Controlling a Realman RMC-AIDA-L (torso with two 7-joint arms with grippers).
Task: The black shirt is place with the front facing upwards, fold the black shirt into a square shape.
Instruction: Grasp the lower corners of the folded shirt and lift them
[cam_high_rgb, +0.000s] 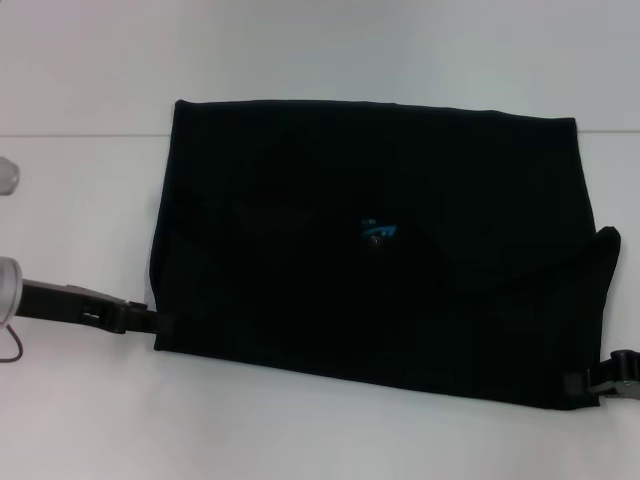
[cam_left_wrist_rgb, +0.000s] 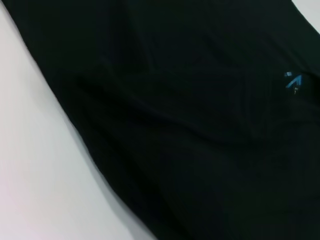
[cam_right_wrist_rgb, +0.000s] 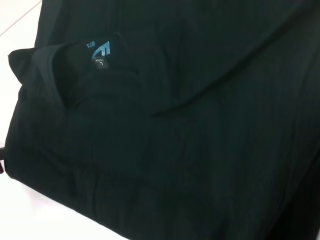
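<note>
Black shirt (cam_high_rgb: 370, 250) lies flat on white table (cam_high_rgb: 80, 420), already folded to wide rectangle, blue neck label (cam_high_rgb: 378, 231) up. Left gripper (cam_high_rgb: 150, 322) at near left corner, right gripper (cam_high_rgb: 598, 382) at near right corner; grip state cannot tell. Fabric soft, light, limp; best hold at corners.

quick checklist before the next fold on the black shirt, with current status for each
1. Shirt folded to a rough rectangle on the table: ok.
2. Left gripper at the shirt's near left corner: ok.
3. Right gripper at the near right corner: ok.
4. Both grips closed on fabric: cannot tell.
5. Edges even: not ok, the right edge bulges out.
6. Blue label showing near the middle: ok.
</note>
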